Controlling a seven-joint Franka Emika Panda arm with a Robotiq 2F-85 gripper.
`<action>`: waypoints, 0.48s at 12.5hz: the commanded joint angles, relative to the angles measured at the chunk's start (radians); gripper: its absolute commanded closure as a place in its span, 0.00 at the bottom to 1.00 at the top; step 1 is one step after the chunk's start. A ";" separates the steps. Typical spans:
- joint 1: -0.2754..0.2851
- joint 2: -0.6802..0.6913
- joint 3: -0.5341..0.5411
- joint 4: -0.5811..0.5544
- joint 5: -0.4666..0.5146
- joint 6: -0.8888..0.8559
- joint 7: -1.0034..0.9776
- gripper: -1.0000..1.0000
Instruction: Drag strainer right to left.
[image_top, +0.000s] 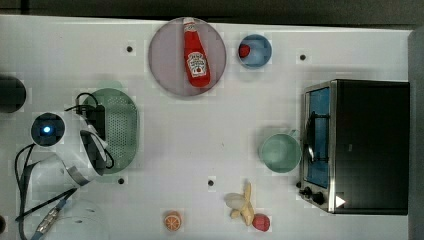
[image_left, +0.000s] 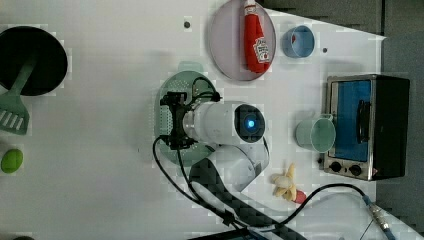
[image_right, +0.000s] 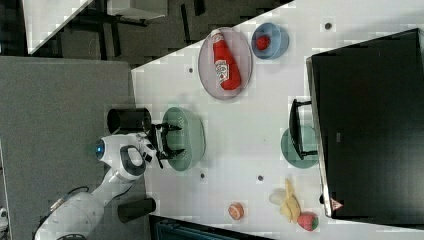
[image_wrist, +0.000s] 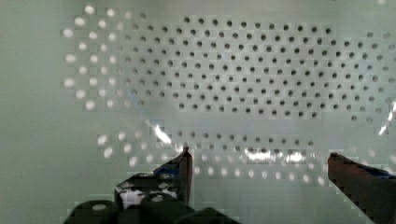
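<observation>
The strainer (image_top: 125, 131) is a pale mint-green perforated oval lying at the top view's left side of the white table. It also shows in the left view (image_left: 168, 95) and the right view (image_right: 194, 137). My gripper (image_top: 97, 135) hangs over the strainer's left part in the top view, and the arm covers that side. The wrist view has the fingers (image_wrist: 184, 163) standing wide apart close to the strainer's holed inner surface (image_wrist: 233, 70), so the gripper (image_wrist: 259, 161) is open with nothing gripped. I cannot tell if the tips touch it.
A mauve plate (image_top: 167, 65) carrying a ketchup bottle (image_top: 196, 52) lies behind the strainer. A blue bowl (image_top: 257, 50), a green cup (image_top: 279, 152) and a toaster oven (image_top: 367, 145) stand at the top view's right. A banana (image_top: 242, 204) and an orange half (image_top: 172, 220) lie near the front edge.
</observation>
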 joint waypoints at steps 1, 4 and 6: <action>0.038 0.021 0.023 0.031 0.004 -0.043 0.080 0.00; 0.058 0.027 0.023 0.044 0.004 -0.048 0.083 0.00; 0.064 0.027 0.023 0.048 0.003 -0.044 0.084 0.00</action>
